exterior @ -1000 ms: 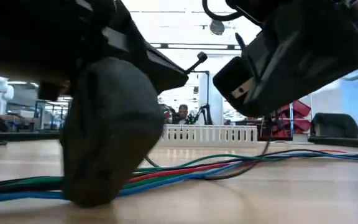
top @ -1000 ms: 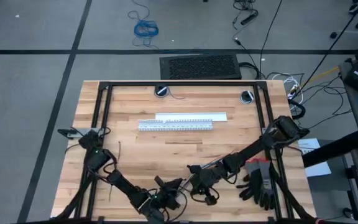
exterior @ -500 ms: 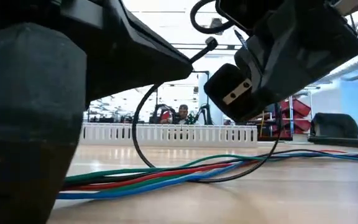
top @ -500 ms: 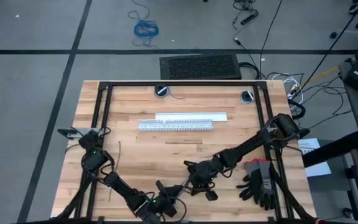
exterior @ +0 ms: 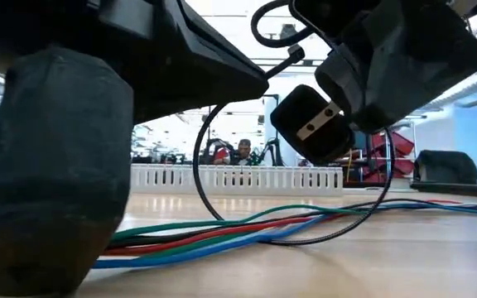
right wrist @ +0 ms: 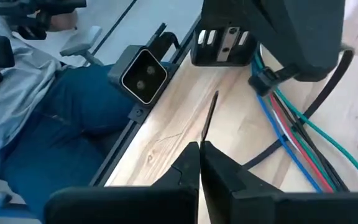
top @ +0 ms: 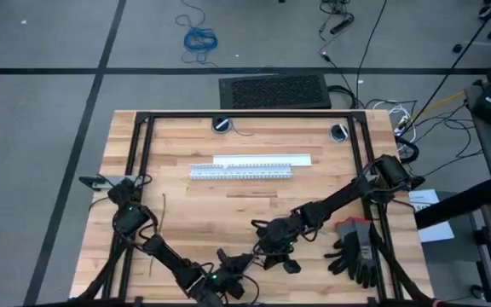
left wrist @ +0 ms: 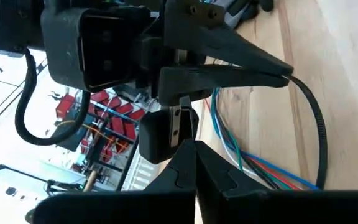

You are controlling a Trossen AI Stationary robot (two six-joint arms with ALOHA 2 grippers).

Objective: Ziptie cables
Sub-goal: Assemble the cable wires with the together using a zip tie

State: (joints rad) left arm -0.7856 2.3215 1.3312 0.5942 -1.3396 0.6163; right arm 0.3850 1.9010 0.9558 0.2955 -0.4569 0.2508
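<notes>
The cables (exterior: 222, 236) are a bundle of blue, green and red wires lying flat on the table near its front edge, also in the right wrist view (right wrist: 303, 143). One dark ziptie (exterior: 201, 178) stands as a round loop around them, passing under the bundle. My left gripper (top: 228, 275) and my right gripper (top: 267, 249) sit close together above the cables, each shut on one end of that ziptie. A second thin dark ziptie (top: 164, 206) lies flat on the table's left part. My left gripper pinches the ziptie near its knobbed end (right wrist: 263, 81) between its two shut fingers (exterior: 251, 83). They lie about level, pointing toward the table's right. That end is lifted clear above the cables. My right gripper pinches the ziptie's thin tail (right wrist: 207, 121) between its shut fingers (left wrist: 278, 67). A short tip of the tail sticks out past them. The strip (left wrist: 319, 137) curves away from the fingers, down and under the cables.
Two white slotted ducts (top: 241, 172) lie across the table's middle. Black gloves (top: 356, 249) rest at the front right. The low camera (right wrist: 143, 76) is fixed at the front edge, and a person (right wrist: 48, 130) sits just beyond it.
The ziptie already stood around the cables a second ago. It still stands up as a wide round loop around them. My left gripper has risen off the cables and drawn toward the table's near edge. My right gripper has shifted slightly toward the table's left.
</notes>
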